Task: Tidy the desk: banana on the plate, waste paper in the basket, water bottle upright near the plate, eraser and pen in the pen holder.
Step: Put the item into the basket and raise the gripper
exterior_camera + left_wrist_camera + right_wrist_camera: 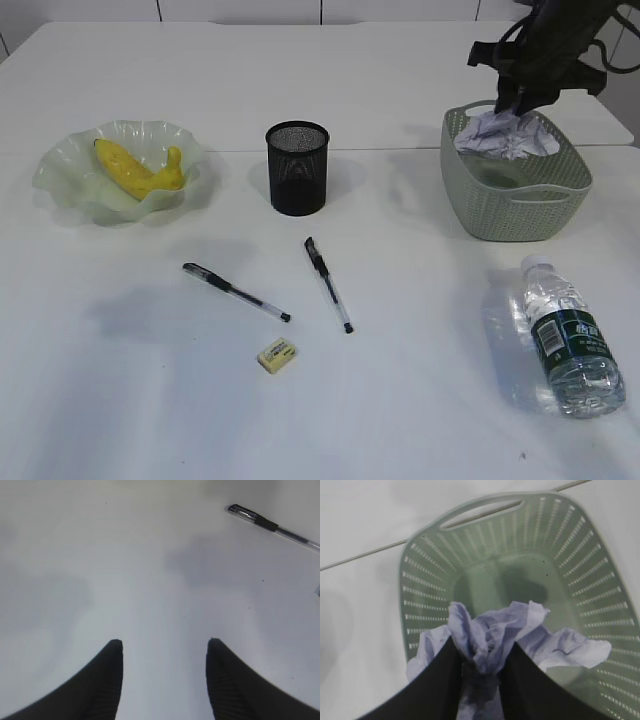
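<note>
Now the right gripper is at the upper right of the exterior frame, above the basket, and its jaws pinch the paper. In the right wrist view the crumpled paper sits between the two dark fingers and hangs over the open basket, whose bare floor shows behind it. The left gripper does not appear in the exterior view; its own camera shows the jaws spread apart with nothing between them, over the bare white worktop, and a pen lies at the upper right of that frame.

On the left of the exterior frame the banana lies on the plate. The black mesh holder stands upright near the middle. Below it two pens lie flat on the worktop, one left and one right, apart from each other. The eraser lies just below them. At the lower right the bottle lies on its side, near the basket.
</note>
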You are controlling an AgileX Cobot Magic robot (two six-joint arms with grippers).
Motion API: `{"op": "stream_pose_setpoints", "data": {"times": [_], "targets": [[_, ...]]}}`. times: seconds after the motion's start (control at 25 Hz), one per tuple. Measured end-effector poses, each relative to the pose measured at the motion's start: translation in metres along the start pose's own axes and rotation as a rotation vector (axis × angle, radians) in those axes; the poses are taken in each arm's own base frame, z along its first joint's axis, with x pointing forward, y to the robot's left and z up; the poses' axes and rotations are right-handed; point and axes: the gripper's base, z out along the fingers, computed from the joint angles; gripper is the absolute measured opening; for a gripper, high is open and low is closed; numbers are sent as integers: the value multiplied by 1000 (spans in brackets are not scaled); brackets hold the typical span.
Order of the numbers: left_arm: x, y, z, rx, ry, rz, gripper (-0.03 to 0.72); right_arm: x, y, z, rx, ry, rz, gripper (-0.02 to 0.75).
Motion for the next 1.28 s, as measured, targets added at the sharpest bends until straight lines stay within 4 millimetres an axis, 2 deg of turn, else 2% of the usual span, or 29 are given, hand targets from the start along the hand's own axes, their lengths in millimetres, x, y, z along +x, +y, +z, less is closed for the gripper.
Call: {"op": "stream_pose_setpoints", "data": {"times": [0.16,0.44,0.68,0.84,1.04,1.28], "targets": [[1,0,0,0,2,0,370,4,-1,11,13,26,-2,235],[0,0,0,0,-5,0,370,6,-3,12,30,52,-6,342],[-1,0,0,0,-18,0,370,8,-2,7,34,102,3,358],[-1,0,0,0,-19,0,369,3,3,-8,-3,118,-13,358],[-2,0,0,0,-21,0,368,-9,8,-29,-51,57,-92,358],[-2,0,0,0,-21,0,368,-10,9,-53,-69,40,-132,358]]}}
